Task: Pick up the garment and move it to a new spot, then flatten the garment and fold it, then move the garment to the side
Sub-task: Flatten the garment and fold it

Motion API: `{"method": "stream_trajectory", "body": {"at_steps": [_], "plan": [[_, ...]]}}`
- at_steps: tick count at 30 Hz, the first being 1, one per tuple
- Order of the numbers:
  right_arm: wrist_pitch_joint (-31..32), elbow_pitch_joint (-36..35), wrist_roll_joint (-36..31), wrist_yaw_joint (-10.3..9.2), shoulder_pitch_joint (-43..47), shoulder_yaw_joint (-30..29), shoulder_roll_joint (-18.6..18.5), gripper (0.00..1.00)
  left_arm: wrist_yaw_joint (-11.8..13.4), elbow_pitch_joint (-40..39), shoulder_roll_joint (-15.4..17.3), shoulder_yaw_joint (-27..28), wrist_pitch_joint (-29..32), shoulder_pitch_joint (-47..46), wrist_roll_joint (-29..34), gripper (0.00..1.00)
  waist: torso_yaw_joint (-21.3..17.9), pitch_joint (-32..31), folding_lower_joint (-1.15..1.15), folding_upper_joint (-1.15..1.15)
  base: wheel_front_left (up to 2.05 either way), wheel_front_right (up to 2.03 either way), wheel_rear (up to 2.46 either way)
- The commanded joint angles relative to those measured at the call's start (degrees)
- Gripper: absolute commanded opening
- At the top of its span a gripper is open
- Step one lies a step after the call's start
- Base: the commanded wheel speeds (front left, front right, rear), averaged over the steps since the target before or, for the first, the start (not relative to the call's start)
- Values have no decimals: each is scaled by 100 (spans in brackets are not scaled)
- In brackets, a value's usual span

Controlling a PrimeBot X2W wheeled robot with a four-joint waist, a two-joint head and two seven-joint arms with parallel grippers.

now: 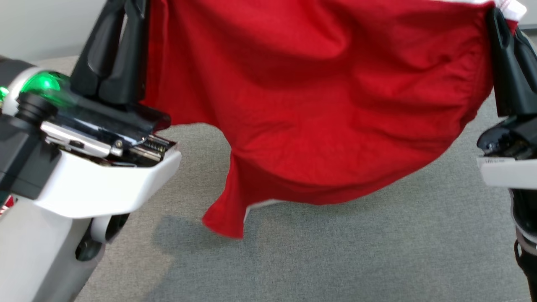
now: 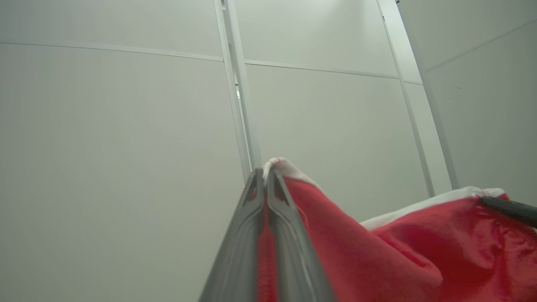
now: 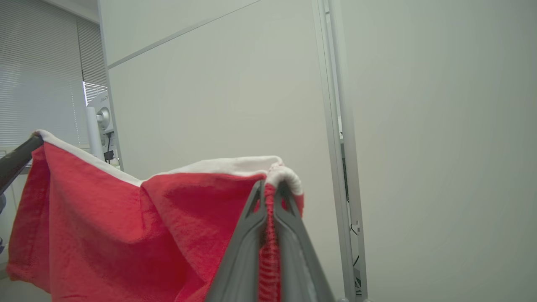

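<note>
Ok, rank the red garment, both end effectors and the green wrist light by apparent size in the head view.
1. The red garment, by far largest.
2. The left end effector, then the right end effector: both partly cropped, the left looking larger.
3. The green light, smallest.

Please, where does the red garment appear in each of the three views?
Head view: the red garment spreads across the upper part, hanging above the grey surface.
Left wrist view: lower right, pinched in the left gripper.
Right wrist view: lower left, pinched in the right gripper.
Shared landmark: its white edge band.
</note>
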Motion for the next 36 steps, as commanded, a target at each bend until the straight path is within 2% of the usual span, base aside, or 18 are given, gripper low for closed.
{"method": "stream_trajectory", "body": {"at_steps": [1, 6, 13, 14, 15, 16, 21, 23, 29, 36], "plan": [[0, 142, 69, -2, -237, 29, -58, 0, -47, 60, -4, 37, 20, -218, -19, 0, -50, 131, 0, 0, 0, 0, 0], [26, 588, 199, -2, -1041, 179, -192, 0, -346, 489, -140, 66, 30, -893, -174, 0, -27, 551, 0, 0, 0, 0, 0], [-220, 1810, 347, -2, -2796, 679, -365, 0, -1011, 2252, -667, 31, -104, -2365, -501, 0, 53, 1110, 0, 0, 0, 0, 0], [-220, 1810, 347, -2, -2796, 679, -365, 0, -1011, 2252, -667, 31, -104, -2365, -501, 0, 53, 1110, 0, 0, 0, 0, 0], [-370, 2281, 394, -2, -3319, 846, -366, 0, -1200, 2909, -848, -10, -195, -2822, -535, 0, 98, 1246, 0, 0, 0, 0, 0], [-370, 2281, 394, -2, -3319, 846, -366, 0, -1200, 2909, -848, -10, -195, -2822, -535, 0, 98, 1246, 0, 0, 0, 0, 0], [-945, 3616, 650, -2, -4433, 1277, -205, 0, -1633, 4625, -1290, -44, -498, -3850, -581, 0, 157, 1341, 0, 0, 0, 0, 0], [-1221, 4134, 837, -2, -4807, 1401, -94, 0, -1700, 5242, -1426, 2, -595, -4156, -558, 0, 161, 1332, 0, 0, 0, 0, 0], [-1564, 5419, 1269, -2, -5458, 1654, 252, 0, -1857, 6779, -1784, 54, -700, -4776, -618, 0, 148, 1239, 0, 0, 0, 0, 0], [-1626, 6154, 1673, -2, -5501, 2218, 308, 0, -2206, 7948, -2087, 83, -731, -4825, -858, 0, 183, 1314, 0, 0, 0, 0, 0]]}}
